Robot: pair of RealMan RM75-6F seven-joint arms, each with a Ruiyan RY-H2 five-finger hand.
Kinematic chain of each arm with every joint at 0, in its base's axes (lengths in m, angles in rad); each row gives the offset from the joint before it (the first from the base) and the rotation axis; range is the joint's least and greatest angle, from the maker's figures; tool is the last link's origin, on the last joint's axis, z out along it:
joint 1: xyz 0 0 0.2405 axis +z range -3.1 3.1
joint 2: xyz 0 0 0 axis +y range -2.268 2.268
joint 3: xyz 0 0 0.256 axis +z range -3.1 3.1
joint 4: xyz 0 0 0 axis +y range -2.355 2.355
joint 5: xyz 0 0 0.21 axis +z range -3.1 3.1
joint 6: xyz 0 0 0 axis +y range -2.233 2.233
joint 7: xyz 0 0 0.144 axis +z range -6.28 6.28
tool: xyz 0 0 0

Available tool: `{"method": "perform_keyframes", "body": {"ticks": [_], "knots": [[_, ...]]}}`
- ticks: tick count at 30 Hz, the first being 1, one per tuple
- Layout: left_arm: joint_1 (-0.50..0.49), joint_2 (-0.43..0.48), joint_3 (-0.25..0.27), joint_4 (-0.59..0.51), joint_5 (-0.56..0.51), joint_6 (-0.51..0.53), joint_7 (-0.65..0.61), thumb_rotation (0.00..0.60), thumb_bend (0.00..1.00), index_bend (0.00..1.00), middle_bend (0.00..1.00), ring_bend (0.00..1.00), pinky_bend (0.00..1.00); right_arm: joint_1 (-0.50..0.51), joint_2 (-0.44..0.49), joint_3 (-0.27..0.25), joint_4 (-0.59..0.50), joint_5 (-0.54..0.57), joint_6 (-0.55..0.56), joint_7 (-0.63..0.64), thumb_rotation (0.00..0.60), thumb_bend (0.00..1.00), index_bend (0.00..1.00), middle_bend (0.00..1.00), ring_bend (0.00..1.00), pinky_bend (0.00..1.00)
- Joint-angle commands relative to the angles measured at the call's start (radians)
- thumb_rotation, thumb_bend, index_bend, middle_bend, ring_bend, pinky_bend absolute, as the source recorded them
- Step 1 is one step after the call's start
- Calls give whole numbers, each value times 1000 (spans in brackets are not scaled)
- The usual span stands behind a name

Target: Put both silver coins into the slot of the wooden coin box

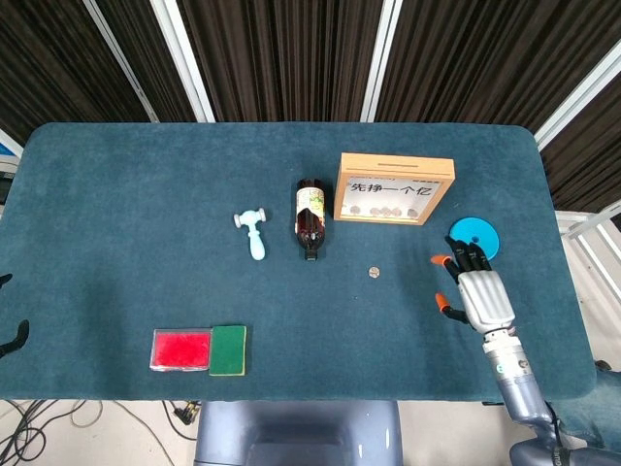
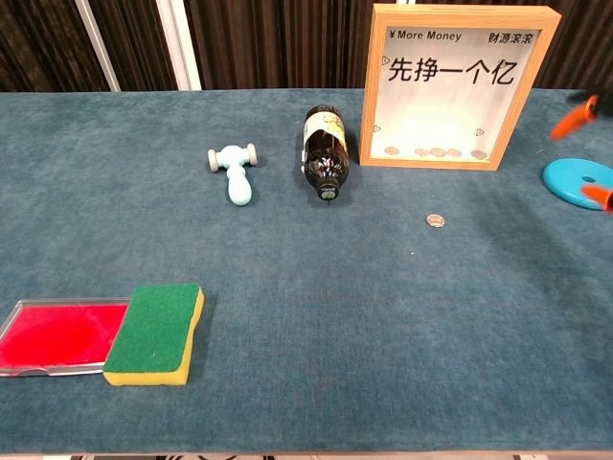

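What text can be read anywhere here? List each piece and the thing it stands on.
"¥ More Money": top left of the wooden coin box front panel.
"财源滚滚": top right of the same panel.
"先挣一个亿": large characters across the panel.
Brown bottle: its label has print too small to read.

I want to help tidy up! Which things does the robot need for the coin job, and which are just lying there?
Needed:
small silver coin on the cloth
wooden-framed coin box
right hand, open

Just lying there:
brown glass bottle
pale blue toy hammer
green-and-yellow sponge
red tray
blue disc
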Motion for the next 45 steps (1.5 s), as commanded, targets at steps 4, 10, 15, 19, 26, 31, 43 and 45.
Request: {"method": "perform_keyframes", "body": {"ticks": [4,10,15,19,26,31,43,45], "knots": [[0,4,1,-5,-5,-7,-6,600,397,131,0,0,0,1,-76,28,125,-13,-78,42,600,436,237,45,0,0],[-1,8,2,-7,-3,-8,-7,600,397,124,0,0,0,8,-133,55,215,-23,-130,88,600,436,233,60,0,0],[-1,9,3,-9,-2,-7,-10,600,397,123,0,0,0,17,-191,79,295,-31,-166,118,600,436,234,74,0,0],[-1,10,3,-10,-3,-9,-10,600,397,123,0,0,0,29,-229,89,347,-43,-197,132,600,436,258,74,0,0],[-4,16,3,-15,-13,-20,-12,600,397,123,0,0,0,58,-306,123,446,-63,-234,172,600,436,301,75,0,0],[-5,18,4,-17,-16,-23,-12,600,397,123,0,0,0,79,-337,135,485,-78,-260,182,600,437,301,76,0,0],[-7,24,4,-23,-25,-32,-17,600,396,123,0,0,0,108,-410,156,585,-95,-306,222,600,437,348,75,0,0],[-8,25,4,-23,-27,-33,-17,600,397,123,0,0,0,110,-420,157,599,-101,-305,230,600,437,373,75,0,0]]}}
